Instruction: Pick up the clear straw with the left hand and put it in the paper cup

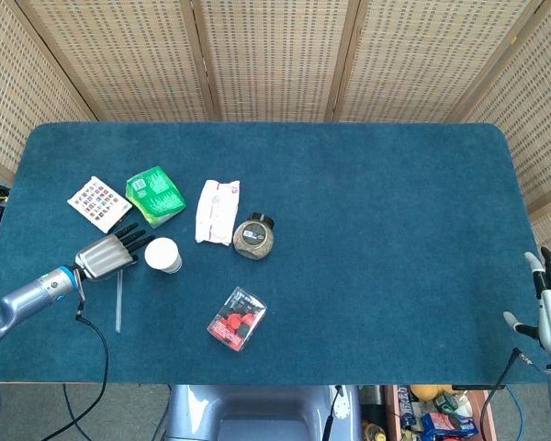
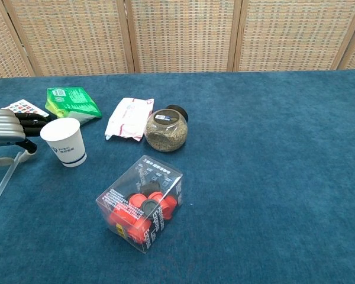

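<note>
The left hand (image 1: 106,257) is hovering over the clear straw (image 1: 118,303) lying on the table (image 1: 367,230), fingers (image 1: 129,237) extended, grasping nothing; the paper cup (image 1: 163,254) is standing beside it, awaiting the straw

A table (image 1: 395,230) covered in blue felt carries a paper cup (image 1: 163,254), clear straw (image 1: 118,300), green packet (image 1: 154,195), patterned card (image 1: 98,202), white wipes pack (image 1: 217,210), seed-filled jar (image 1: 253,237), and clear box of red caps (image 1: 236,318)

White paper cup (image 1: 163,254), clear straw (image 1: 118,300), green packet (image 1: 154,195), blue table (image 1: 376,230)
</note>
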Motion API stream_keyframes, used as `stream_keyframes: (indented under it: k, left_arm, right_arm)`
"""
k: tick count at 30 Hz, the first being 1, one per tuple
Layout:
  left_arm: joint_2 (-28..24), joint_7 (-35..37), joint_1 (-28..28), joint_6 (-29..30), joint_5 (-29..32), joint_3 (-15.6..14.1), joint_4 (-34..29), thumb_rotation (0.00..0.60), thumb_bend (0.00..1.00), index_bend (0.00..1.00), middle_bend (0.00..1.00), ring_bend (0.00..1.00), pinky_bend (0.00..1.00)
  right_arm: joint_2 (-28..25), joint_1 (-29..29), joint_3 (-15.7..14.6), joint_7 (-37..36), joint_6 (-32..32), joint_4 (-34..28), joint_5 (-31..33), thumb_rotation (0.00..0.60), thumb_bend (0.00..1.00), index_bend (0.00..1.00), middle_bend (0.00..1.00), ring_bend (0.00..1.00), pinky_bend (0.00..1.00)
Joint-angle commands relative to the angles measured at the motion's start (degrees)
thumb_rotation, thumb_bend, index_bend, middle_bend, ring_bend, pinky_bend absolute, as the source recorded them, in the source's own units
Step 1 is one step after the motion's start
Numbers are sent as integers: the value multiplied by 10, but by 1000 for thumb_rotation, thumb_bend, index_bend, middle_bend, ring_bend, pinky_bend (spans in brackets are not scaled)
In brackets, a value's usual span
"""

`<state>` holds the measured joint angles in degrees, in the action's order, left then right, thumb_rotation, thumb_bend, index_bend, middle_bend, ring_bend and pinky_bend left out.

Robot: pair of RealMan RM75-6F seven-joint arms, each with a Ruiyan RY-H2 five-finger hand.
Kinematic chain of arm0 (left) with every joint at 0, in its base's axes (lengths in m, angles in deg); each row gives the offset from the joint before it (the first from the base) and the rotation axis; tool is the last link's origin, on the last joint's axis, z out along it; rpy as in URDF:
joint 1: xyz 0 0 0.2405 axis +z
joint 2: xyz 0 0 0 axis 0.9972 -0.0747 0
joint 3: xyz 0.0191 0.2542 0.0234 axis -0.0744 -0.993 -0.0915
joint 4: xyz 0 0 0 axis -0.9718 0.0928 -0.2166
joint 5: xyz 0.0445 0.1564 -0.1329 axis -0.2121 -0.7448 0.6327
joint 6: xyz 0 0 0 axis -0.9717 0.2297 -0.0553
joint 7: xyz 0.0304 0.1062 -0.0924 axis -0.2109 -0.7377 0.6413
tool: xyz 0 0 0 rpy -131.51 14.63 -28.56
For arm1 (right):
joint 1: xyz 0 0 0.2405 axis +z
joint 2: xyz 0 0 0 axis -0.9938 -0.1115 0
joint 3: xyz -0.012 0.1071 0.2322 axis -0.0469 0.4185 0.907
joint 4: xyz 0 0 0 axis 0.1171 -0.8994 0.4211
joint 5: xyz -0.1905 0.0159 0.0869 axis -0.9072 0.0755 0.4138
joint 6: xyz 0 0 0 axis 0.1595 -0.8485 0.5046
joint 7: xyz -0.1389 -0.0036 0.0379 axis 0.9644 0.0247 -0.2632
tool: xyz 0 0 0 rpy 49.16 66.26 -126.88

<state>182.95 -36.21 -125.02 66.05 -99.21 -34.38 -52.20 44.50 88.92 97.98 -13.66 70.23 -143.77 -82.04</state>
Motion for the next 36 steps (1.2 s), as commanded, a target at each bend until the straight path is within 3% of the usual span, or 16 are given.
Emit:
stream_keyframes:
  k: [1, 36]
  left_arm:
    - [-1, 3, 2, 1, 2, 0, 0, 600, 405, 516, 0, 0, 0]
    - [-7, 8, 13, 10, 0, -12, -8, 600, 347, 518, 0, 0, 0]
  right_arm:
    - [0, 0, 0, -1, 0, 0, 0, 600, 0, 0, 0, 0, 0]
    - [-7, -4, -5, -8, 5, -12, -9, 600, 0, 0, 0, 0, 0]
